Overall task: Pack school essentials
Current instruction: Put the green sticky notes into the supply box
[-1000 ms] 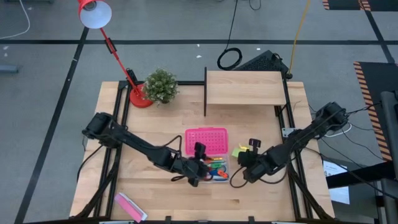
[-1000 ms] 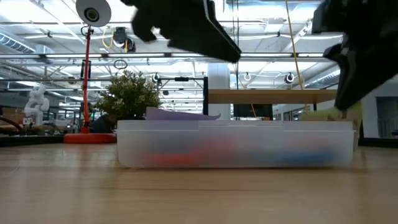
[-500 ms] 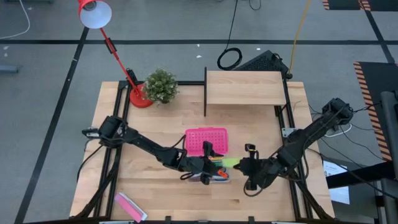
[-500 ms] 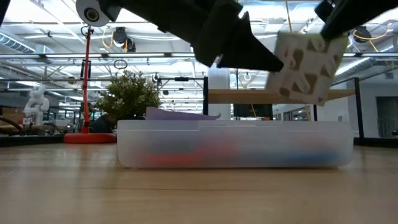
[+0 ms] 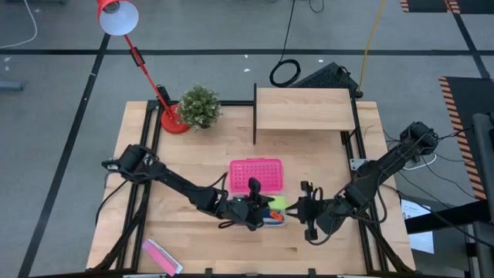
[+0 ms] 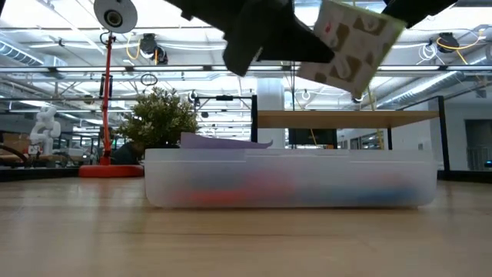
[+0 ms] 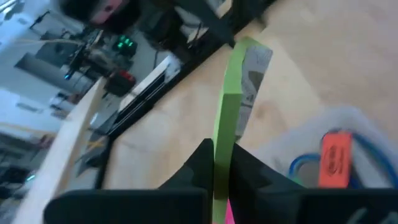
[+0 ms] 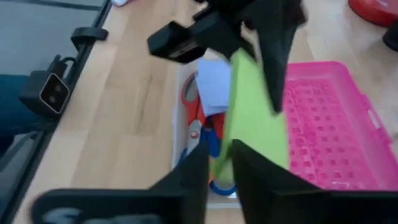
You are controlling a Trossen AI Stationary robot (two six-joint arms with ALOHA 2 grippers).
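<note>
The right claw [image 5: 302, 207] is at one edge of the lime-green note pad [image 5: 277, 203]. In its own wrist view the pad [image 8: 255, 124] rises from between its two dark fingers [image 8: 189, 177]. The left claw [image 5: 258, 202] meets the pad from the other side, at the lower centre of the high view. In the left wrist view the pad [image 7: 227, 118] stands edge-on between that claw's fingers [image 7: 199, 165], which appear pressed together on it. So both claws are at the pad.

In the low view the pad [image 6: 350, 46] hangs tilted near the top of the frame, well above the clear box [image 6: 284, 188] and touching nothing below it.

My reading is that this is a handover, or a two-claw placing, above the box. One claw must let go before the other can lower the pad, and which one is meant to release I cannot tell. The pad then has to come down flat into the box, clear of its walls.

The box already holds red-handled scissors [image 8: 189, 93], blue-handled scissors [image 7: 305, 168], a pale-blue pad [image 8: 214, 81] and an orange eraser [image 7: 334, 158]. The pink lid [image 5: 256, 174] lies just above the box in the high view.

Both arms stretch low over the bench [image 5: 193, 162] from the left and right edges and meet at lower centre.
</note>
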